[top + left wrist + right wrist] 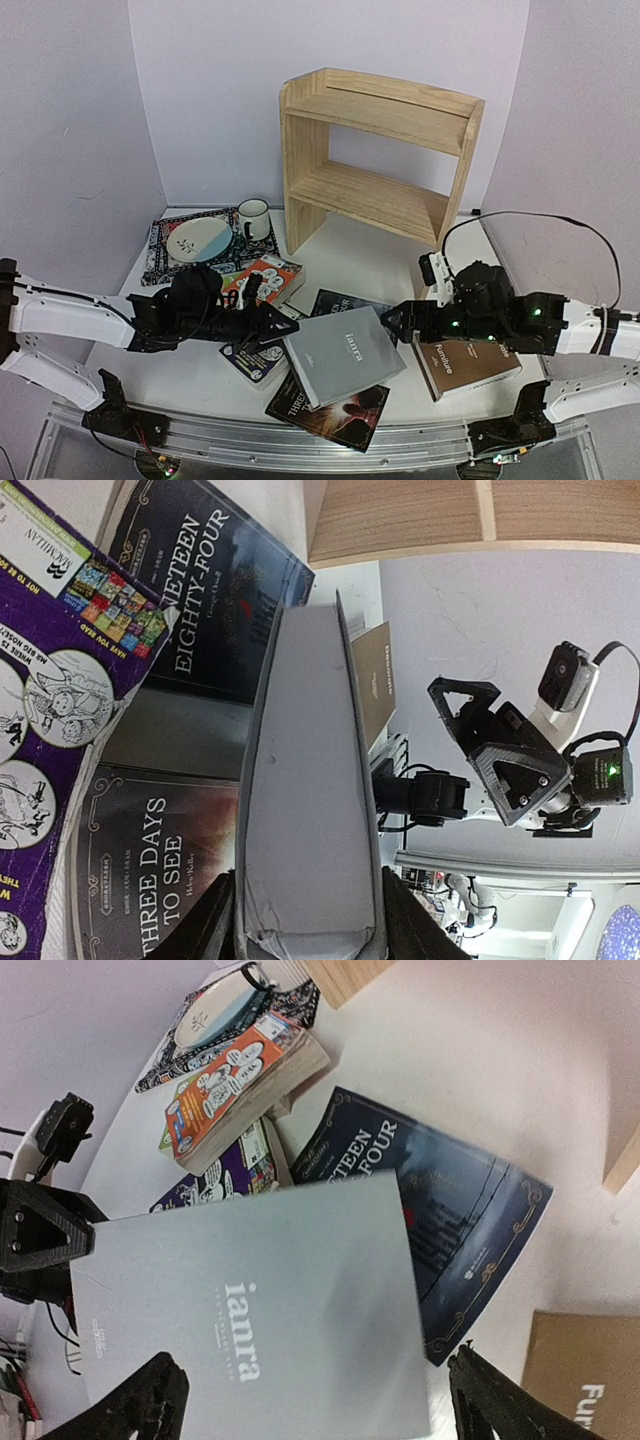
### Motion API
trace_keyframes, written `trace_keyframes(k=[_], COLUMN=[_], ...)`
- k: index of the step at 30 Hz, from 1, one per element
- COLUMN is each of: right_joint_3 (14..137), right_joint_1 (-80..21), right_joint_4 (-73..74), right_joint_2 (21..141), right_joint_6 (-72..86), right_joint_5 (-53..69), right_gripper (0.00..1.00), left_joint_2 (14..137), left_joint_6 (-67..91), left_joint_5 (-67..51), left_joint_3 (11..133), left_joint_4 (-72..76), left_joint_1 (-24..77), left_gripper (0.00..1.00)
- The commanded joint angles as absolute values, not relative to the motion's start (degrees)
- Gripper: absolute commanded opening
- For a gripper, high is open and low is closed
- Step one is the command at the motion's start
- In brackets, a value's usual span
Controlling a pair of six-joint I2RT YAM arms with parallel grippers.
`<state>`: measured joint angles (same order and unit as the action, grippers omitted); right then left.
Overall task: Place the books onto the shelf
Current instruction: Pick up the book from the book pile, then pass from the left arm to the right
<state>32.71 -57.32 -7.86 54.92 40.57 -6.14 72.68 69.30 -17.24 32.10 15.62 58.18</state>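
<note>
The grey "ianra" book (345, 355) is raised at a tilt over the other books, and my left gripper (280, 322) is shut on its left edge. In the left wrist view its grey edge (310, 780) fills the gap between both fingers (205, 925). My right gripper (395, 322) stands open at the book's right edge, and its wide-spread fingertips (485, 1400) flank the cover (250, 1300) without pinching it. The pine shelf (380, 150) stands behind with both tiers bare. "Nineteen Eighty-Four" (450, 1200), "Three Days to See" (150, 860), the purple paperback (50, 680), the orange paperback (235, 1070) and the brown book (465, 365) lie flat on the table.
A patterned placemat (165, 255) at the back left carries a plate (200, 240) and a white mug (253, 218). The orange paperback rests on a green one (168, 1130). A black cable (520, 220) loops over the table to the right of the shelf.
</note>
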Motion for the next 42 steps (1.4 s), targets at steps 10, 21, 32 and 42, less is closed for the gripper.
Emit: trace_keyframes(k=[10,21,32,42], right_joint_3=[41.6,39.6,46.9,48.7], right_joint_1=[-57.7,-57.7,-79.4,-92.5], right_joint_4=[4.0,3.5,5.2,-5.2], right_joint_2=[50.8,49.9,64.5,79.3], right_joint_6=[22.3,16.2,-3.6,-24.5], right_joint_5=[-17.0,-7.1,-28.3,-44.6], right_gripper=[0.98,0.98,0.98,0.98], left_joint_2=[68.8,70.0,65.8,64.1], left_joint_6=[70.5,70.8,73.2,73.5], left_joint_5=[-16.3,-17.2,-21.8,-22.3], left_joint_3=[30.5,30.7,27.4,25.7], left_joint_4=[18.0,17.9,17.8,17.8], left_joint_1=[57.6,57.2,49.3,47.6], left_gripper=[0.42,0.42,0.41,0.41])
